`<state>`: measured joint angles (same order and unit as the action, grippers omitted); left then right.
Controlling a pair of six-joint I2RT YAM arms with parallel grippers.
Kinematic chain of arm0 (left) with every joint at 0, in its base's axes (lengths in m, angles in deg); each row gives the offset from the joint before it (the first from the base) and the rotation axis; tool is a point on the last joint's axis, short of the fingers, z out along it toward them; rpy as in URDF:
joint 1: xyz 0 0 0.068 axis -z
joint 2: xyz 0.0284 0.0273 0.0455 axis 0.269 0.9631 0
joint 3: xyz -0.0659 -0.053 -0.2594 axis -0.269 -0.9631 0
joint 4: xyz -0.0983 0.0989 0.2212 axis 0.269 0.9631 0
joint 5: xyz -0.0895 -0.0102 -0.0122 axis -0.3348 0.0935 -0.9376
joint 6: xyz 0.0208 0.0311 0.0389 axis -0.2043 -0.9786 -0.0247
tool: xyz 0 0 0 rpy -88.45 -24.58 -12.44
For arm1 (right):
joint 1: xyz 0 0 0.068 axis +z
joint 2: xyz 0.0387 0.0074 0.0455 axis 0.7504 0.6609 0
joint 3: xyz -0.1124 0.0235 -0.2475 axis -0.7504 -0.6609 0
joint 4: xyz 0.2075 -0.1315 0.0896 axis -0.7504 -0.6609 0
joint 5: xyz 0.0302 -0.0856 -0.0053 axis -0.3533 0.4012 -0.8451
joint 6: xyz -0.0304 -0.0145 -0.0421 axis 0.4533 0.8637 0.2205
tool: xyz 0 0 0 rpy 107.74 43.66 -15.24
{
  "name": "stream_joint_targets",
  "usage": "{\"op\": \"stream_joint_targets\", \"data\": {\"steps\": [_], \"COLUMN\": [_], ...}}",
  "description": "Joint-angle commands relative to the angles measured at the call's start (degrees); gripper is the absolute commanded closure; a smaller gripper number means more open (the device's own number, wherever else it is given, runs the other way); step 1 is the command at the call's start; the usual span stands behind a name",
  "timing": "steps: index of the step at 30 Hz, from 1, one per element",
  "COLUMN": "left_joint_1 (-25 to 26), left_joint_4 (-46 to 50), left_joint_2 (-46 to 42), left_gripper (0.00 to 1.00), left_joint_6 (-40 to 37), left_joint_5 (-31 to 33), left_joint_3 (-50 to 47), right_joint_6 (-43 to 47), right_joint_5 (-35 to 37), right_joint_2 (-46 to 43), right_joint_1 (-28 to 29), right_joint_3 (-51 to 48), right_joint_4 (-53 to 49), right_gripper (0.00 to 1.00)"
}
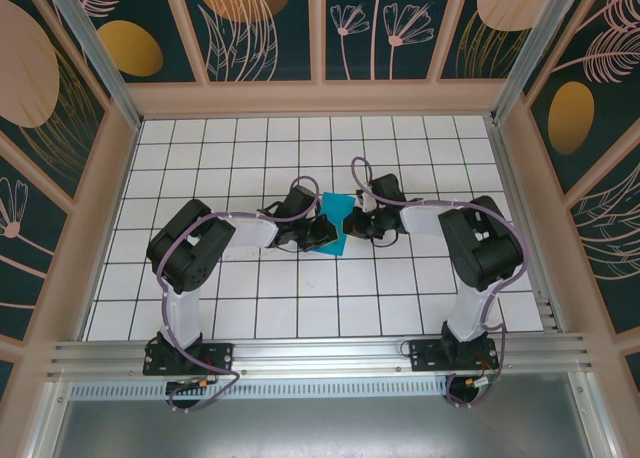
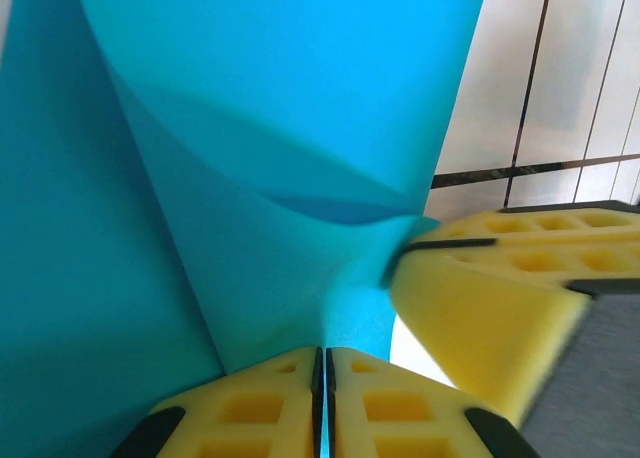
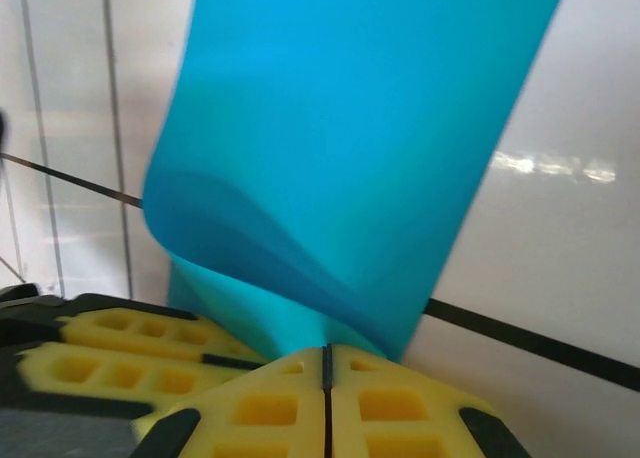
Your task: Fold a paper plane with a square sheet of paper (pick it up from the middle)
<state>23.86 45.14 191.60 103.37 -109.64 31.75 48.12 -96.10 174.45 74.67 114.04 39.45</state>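
Looking down from above, you find the sheet of paper (image 1: 336, 226) near the middle of the bench (image 1: 250, 148), a narrow strip of bright cyan-blue caught between the two arms' tips. It is thin, smooth and plain, with a matte face.

Your left pincer (image 2: 323, 356) is pressed together on the sheet's lower edge. Its yellow foam pads (image 2: 250, 408), moulded with square pockets and edged in black, meet with only the paper between them. From that pinch the sheet rises in soft curves, one layer bowing over another and leaving a darker blue shadow in the hollow. A finger (image 2: 480, 298) of the other arm touches the paper just beside it.

Your right pincer (image 3: 326, 358) is likewise clamped on the paper, its pads closed to a thin seam. Above the seam the sheet bulges into a rounded, doubled-over lobe and then runs up flat and straight-edged. The left arm's yellow fingers (image 3: 120, 348) sit just to the side.

The bench is glossy white, ruled into square tiles by thin black lines. Dark teal wall panels (image 1: 270, 28) printed with peach and gold flowers and leaves surround it.
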Motion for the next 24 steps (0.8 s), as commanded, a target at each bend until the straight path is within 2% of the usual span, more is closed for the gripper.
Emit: {"op": "stream_joint_targets", "data": {"steps": [1, 4, 9, 24], "left_joint_1": [0.3, 0.3, 0.0, -1.0], "left_joint_4": [4.9, 2.6, 2.9, 7.3], "left_joint_2": [0.4, -1.6, -4.7, 2.3], "left_gripper": [0.87, 0.86, 0.84, 0.87], "left_joint_6": [0.2, -0.9, -3.6, -5.0], "left_joint_5": [2.9, 1.4, 3.6, 7.3], "left_joint_3": [-0.7, -0.4, 2.2, 7.1], "right_joint_6": [2.0, 3.4, 6.1, 9.3], "right_joint_5": [0.7, 3.7, 6.0, 8.9], "right_joint_2": [1.5, 2.3, 3.4, 4.8], "right_joint_1": [0.4, 0.3, 0.3, 0.3], "right_joint_3": [1.7, 2.0, 2.1, 2.7], "right_joint_4": [-1.2, -3.4, -6.2, -10.8], "right_gripper": [0.92, 0.92, 0.94, 0.96]}}
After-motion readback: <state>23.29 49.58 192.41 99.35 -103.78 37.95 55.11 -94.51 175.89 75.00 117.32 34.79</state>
